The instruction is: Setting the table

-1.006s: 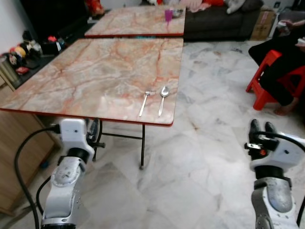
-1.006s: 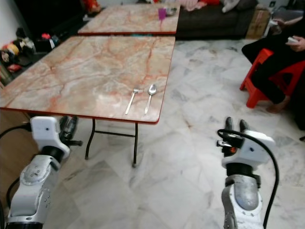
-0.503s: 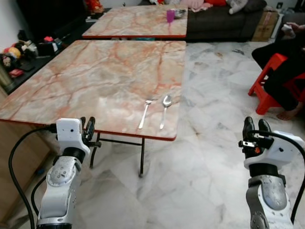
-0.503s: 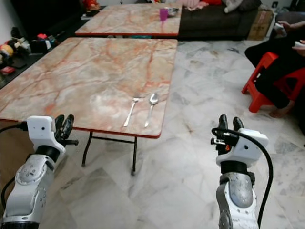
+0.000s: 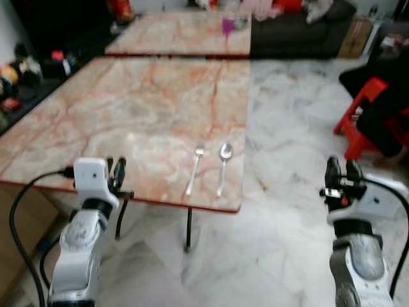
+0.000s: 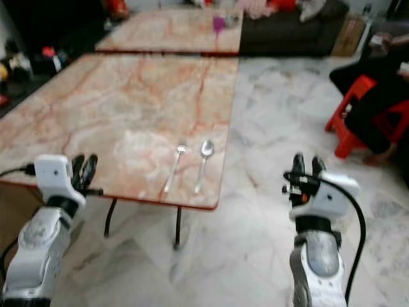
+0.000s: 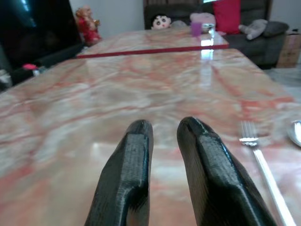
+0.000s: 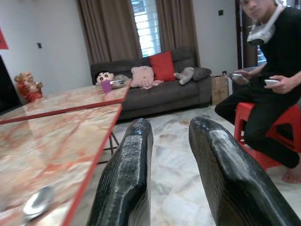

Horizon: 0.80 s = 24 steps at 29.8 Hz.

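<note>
Marble table [image 5: 128,109] with fork [image 5: 195,170], spoon [image 5: 222,167], nearer than before

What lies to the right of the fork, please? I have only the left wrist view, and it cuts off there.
Observer: A spoon, parallel to the fork and not touching it, near the right edge of the table.
Operator: Thank you. Where is the right pincer?
Observer: The right pincer is raised over the floor, right of the table, open and empty.
Operator: Is anyone nearby?
Observer: Yes, a person sits on a red stool further right.
</note>
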{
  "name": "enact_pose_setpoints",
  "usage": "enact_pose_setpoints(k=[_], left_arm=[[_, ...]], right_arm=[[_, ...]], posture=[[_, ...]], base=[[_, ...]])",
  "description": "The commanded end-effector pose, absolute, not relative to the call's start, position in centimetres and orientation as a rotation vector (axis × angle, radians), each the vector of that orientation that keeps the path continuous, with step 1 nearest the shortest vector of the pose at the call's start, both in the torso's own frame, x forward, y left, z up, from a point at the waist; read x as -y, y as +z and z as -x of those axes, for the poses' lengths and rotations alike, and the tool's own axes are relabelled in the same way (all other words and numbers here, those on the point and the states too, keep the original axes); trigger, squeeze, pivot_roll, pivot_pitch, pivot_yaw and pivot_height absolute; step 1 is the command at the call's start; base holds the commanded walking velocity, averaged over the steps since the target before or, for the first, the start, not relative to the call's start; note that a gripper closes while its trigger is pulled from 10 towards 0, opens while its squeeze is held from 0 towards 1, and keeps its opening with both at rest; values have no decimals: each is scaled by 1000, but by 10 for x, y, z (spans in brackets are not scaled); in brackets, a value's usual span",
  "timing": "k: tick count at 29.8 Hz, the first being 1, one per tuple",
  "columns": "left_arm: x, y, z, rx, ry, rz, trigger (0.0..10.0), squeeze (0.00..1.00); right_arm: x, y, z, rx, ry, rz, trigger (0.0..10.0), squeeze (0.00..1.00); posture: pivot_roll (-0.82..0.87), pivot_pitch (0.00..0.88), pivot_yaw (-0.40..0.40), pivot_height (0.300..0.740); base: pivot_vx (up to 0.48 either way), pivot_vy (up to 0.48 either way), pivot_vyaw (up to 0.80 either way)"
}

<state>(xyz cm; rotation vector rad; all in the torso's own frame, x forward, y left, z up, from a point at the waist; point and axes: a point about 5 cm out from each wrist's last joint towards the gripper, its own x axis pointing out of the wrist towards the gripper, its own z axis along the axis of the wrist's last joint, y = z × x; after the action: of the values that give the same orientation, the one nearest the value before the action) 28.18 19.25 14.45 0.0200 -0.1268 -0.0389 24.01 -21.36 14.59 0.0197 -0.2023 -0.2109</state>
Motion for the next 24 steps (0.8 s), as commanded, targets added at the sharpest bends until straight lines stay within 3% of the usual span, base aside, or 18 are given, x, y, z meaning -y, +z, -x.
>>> enact_pose_setpoints(k=[1, 8, 17, 21, 24], left_arm=[[-197, 151, -282, 154, -32, -27, 10000, 0], [-198, 149, -282, 143, -22, -11, 10000, 0], [-198, 149, -282, 142, -24, -9, 10000, 0], [-198, 149, -282, 141, -26, -9, 10000, 0], [-198, 150, -282, 141, -26, -10, 10000, 0]], right_arm=[[212, 149, -242, 218, -211, -30, 10000, 0], [212, 150, -242, 222, -209, -29, 10000, 0], [212, 150, -242, 223, -209, -44, 10000, 0], [213, 150, -242, 220, -210, -50, 10000, 0], [212, 151, -242, 228, -209, -36, 10000, 0]], posture=[[48, 69, 49, 740], [48, 69, 49, 740], [48, 69, 49, 740], [48, 69, 50, 740], [48, 69, 50, 740]], base=[[0, 0, 0], [0, 0, 0], [0, 385, 0], [0, 387, -706], [0, 386, 0]])
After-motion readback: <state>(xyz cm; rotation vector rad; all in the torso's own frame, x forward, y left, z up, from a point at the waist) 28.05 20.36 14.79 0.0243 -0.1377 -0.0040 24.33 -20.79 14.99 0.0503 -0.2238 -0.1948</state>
